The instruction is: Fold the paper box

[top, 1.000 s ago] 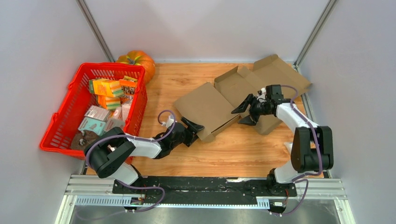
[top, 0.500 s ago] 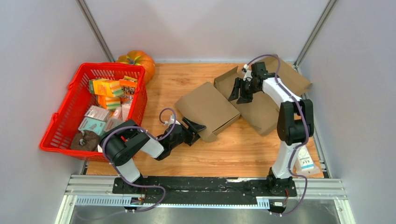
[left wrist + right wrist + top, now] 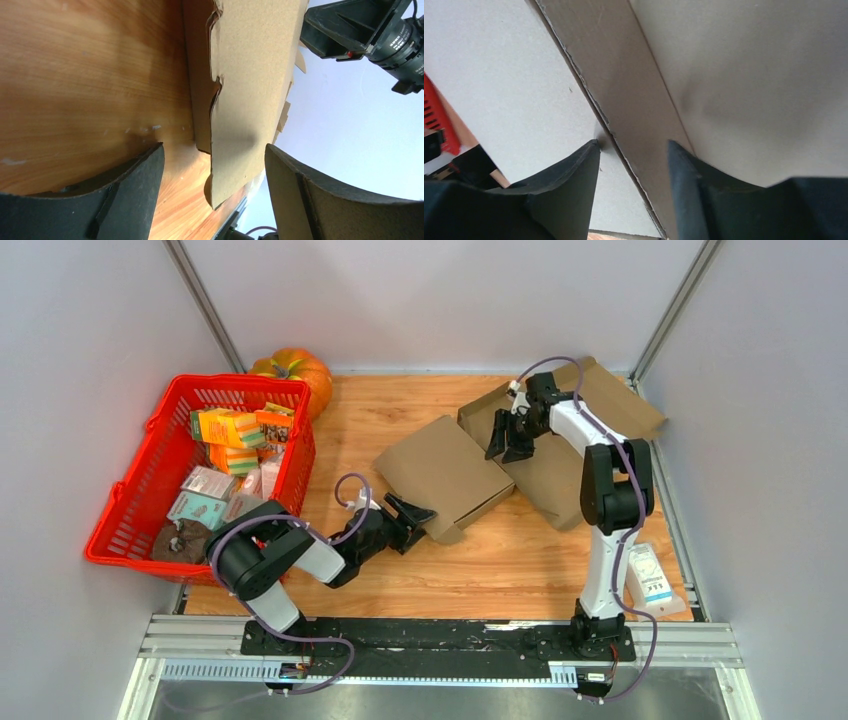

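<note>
right gripper [image 3: 633, 146] astride box [image 3: 734, 80] edge — apparently, wrist-only

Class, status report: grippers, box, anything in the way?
Left gripper open, astride corner of box. Right gripper open at far flap. Box half-formed. Basket apart, left.

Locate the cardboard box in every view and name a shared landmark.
Top external: cardboard box, centre-right.
Left wrist: its flap, centre of frame.
Right wrist: it fills centre and right.
Shared landmark: wooden table, under the box from above, left side in left wrist.
</note>
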### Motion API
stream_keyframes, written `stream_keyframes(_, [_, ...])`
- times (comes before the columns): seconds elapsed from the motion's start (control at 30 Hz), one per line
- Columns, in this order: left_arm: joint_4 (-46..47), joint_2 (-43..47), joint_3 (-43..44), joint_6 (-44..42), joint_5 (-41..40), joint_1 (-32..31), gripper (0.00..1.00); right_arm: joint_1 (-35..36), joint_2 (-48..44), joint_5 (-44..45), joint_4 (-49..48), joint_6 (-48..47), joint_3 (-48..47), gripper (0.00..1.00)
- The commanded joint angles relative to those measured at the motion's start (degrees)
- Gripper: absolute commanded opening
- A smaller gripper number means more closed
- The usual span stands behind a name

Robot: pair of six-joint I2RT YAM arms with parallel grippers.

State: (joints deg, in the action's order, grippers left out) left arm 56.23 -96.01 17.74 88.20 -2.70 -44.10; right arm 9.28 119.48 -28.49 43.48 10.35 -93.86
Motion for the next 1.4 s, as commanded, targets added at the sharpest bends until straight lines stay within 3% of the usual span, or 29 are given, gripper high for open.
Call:
stream_keyframes(0.0, [-1.5,4.9,-2.3,-1.7,-3.3,0.5,0.81,3.5,-4.2,13.6,3.3,-1.4,-3.1,0.58])
stream_keyframes(0.1, [-3.6,5.3,-0.9,-3.2,-0.6,1.5,0.75,4.3,-8.9,14.9,3.5,0.8,0.7,0.61])
stream_keyframes(0.13, [-2.7,5.2,-0.7,-3.6,-0.2,1.6,0.69,4.3,-11.5,15.3,3.4,3.1,1.8,0.62])
stream_keyframes(0.17, [-2.4,5.0,-0.3,-3.7,0.1,1.6,0.54,4.3,-12.9,16.3,3.1,3.4,4.6,0.62])
stream_keyframes(0.4, [-7.2,8.8,-3.0,-4.2,-0.6,1.5,0.21,5.1,-18.7,8.1,-1.7,3.0,13.1,0.64])
stream_keyframes(0.5, [-10.8,12.3,-3.4,-5.3,-1.2,1.6,0.00,5.0,-17.3,8.4,-1.0,2.2,12.8,0.64])
stream_keyframes(0.8, [-35.2,32.0,-4.0,-9.9,-4.7,1.6,0.00,5.2,-16.1,5.8,-1.6,1.0,12.0,0.70])
stream_keyframes(0.9, [-40.4,36.8,-4.3,-10.9,-5.6,1.7,0.00,6.1,-15.9,4.1,-2.9,1.4,12.8,0.65])
stream_keyframes(1.37, [-41.3,40.7,-8.6,-8.9,-6.4,2.3,0.00,7.8,-9.4,1.8,-5.9,2.6,10.3,0.39])
